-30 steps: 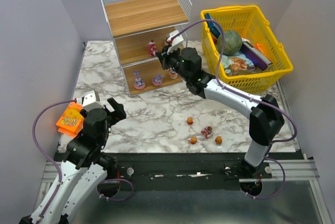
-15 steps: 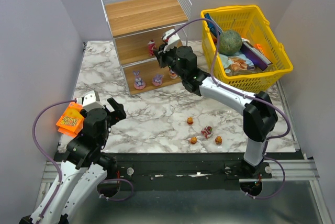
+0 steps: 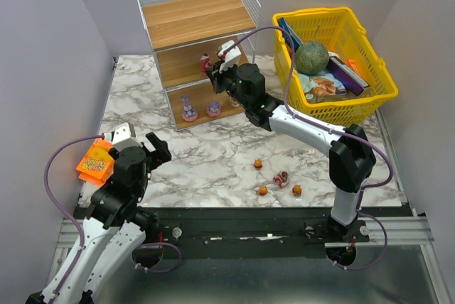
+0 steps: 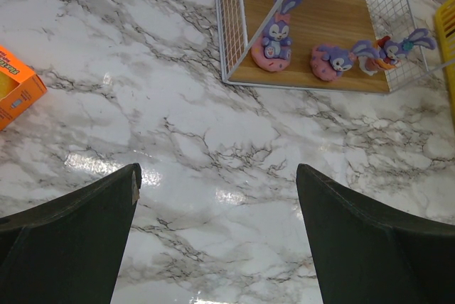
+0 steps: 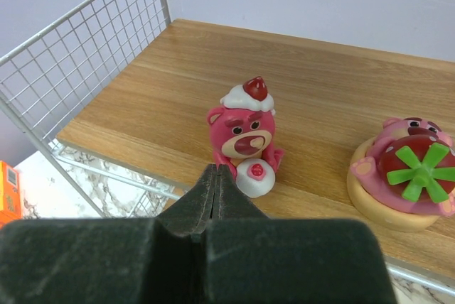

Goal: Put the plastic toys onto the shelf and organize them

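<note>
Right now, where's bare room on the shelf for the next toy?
Top board is fully bare. Middle board: open wood behind the hatted pink bear and the round pink bear, plus between the hatted one and the mesh wall; front crowded by both and the shut right hand. Bottom board: three purple bunnies fill the front; bare behind.

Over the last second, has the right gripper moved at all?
Yes. In the top view the right gripper has shifted left and slightly up, closing in on the shelf at its middle level.
</note>
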`<act>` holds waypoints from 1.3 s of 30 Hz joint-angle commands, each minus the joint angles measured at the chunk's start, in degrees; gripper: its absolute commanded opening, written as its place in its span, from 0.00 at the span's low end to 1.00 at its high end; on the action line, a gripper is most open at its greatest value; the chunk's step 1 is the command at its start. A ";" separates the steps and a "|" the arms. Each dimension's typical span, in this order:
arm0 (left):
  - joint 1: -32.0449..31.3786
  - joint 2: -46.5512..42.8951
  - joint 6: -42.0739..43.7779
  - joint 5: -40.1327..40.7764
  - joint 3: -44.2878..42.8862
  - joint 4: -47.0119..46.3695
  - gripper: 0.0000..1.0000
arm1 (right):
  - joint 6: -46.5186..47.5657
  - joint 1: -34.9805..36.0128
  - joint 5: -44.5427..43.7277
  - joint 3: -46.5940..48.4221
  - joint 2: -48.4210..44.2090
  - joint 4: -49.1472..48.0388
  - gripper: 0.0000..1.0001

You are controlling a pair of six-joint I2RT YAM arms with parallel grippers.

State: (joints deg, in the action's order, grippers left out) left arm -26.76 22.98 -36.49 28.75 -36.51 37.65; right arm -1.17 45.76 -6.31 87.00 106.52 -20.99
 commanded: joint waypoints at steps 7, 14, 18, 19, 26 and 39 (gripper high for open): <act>-0.31 -0.04 -0.34 2.01 -0.58 0.32 0.99 | 2.93 1.00 -2.39 -0.25 -0.17 -2.39 0.01; -0.31 0.04 -0.25 2.01 -0.58 0.23 0.99 | 2.93 1.53 -2.39 -0.69 0.44 -2.12 0.01; -0.31 0.04 -0.25 1.92 -0.58 0.23 0.99 | 3.02 1.62 -2.48 -0.61 0.88 -2.03 0.01; -0.31 0.04 -0.25 2.01 -0.49 0.23 0.99 | 3.10 1.70 -2.57 -0.61 0.88 -2.12 0.01; -0.31 -0.04 -0.25 2.10 -0.58 0.32 0.99 | 3.37 2.05 -2.92 -0.69 1.23 -1.77 0.01; -0.31 0.22 -0.25 2.01 -0.58 0.23 0.99 | 3.10 2.58 -3.89 -2.80 0.71 -2.03 0.01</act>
State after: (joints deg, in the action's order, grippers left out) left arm -26.76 23.00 -36.49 28.84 -36.51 37.65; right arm 1.43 47.70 -8.54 85.14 106.52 -21.39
